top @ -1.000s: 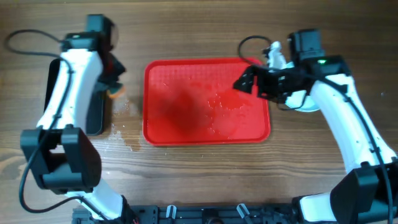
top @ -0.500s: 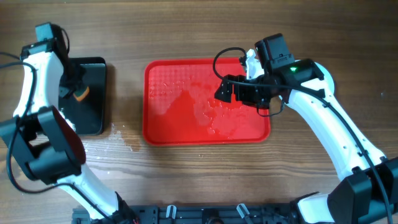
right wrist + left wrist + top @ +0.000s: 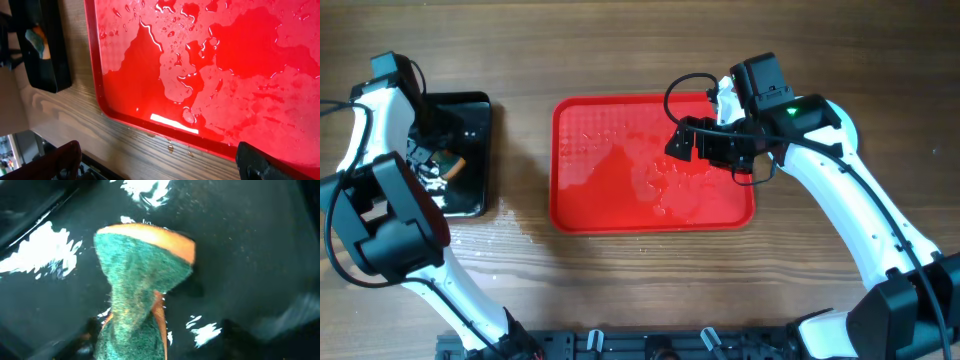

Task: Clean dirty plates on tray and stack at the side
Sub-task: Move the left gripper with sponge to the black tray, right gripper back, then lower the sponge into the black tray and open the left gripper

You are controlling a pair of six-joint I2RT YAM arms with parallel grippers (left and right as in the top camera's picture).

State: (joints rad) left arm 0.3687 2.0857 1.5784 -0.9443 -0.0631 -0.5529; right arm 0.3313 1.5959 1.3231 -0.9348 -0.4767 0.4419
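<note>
The red tray (image 3: 560, 212) lies mid-table, wet, with a film of water over its floor (image 3: 250, 60). A white plate shows partly behind my right arm. My right gripper (image 3: 686, 140) hovers open over the tray's right half, and in the right wrist view its gripper (image 3: 161, 167) holds nothing between the wide-set fingers. My left gripper (image 3: 432, 160) is low over the black tray (image 3: 472, 118). A green-and-orange sponge (image 3: 145, 280) rests there, still pinched narrow at its near end. The left gripper (image 3: 160, 342) is open, its right finger well clear of the sponge (image 3: 451, 163).
The black tray (image 3: 40, 55) stands left of the red one, with a strip of bare wood between them. Water drops (image 3: 525, 232) dot the wood by the red tray's front left corner. Both arm bases stand along the front edge.
The left arm swung from beside the red tray to the black tray, then opened and let the sponge go there. The right arm moved left over the red tray, then held still.
</note>
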